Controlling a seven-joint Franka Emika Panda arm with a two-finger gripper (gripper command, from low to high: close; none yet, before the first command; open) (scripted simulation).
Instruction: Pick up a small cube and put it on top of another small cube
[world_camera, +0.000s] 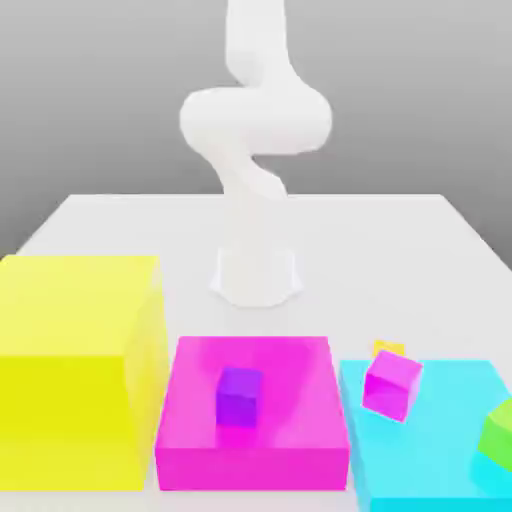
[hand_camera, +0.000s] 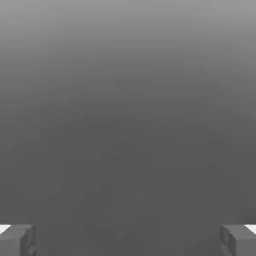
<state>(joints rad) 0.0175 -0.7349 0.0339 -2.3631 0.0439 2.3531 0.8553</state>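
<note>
The small purple cube (world_camera: 239, 396) sits mid-top of the flat magenta block (world_camera: 252, 415). It looks light and rigid; I'd pinch opposite flat faces. My gripper (hand_camera: 128, 240) stands wide apart, empty.

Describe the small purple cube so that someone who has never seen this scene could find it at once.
Three big coloured blocks line the front of the white table: yellow, magenta, cyan. Look at the magenta middle block; the purple cube sits upright on its top face. Unlike the tilted pink cube over the cyan block, it is darker and sits square.
</note>
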